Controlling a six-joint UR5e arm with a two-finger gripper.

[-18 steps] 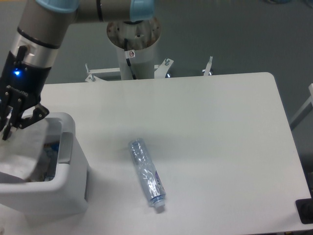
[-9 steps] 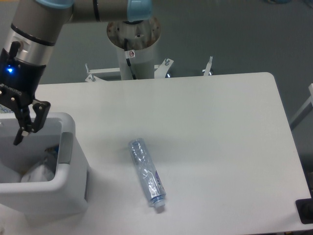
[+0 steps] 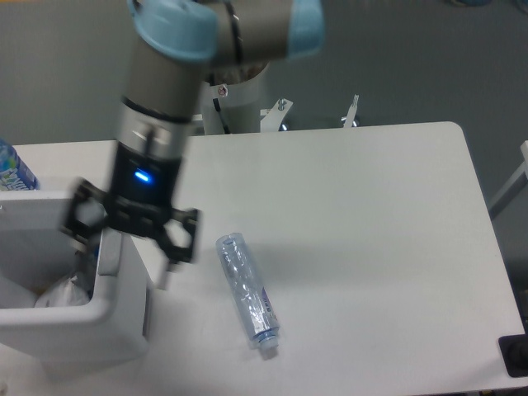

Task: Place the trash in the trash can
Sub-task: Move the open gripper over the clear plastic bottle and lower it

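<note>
Crushed bottle [image 3: 248,291] on table, just right of wide-open, empty gripper [image 3: 125,256]

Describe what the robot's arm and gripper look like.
The arm is a thick grey cylinder with light blue caps at its joints and a silver band lower down. A small blue light glows on the black wrist. The gripper is black, with two angular linkage fingers.

Single fixed camera, high, looking steeply down across table [image 3: 371,206] toward arm base [image 3: 235,99]; mid-range.
</note>
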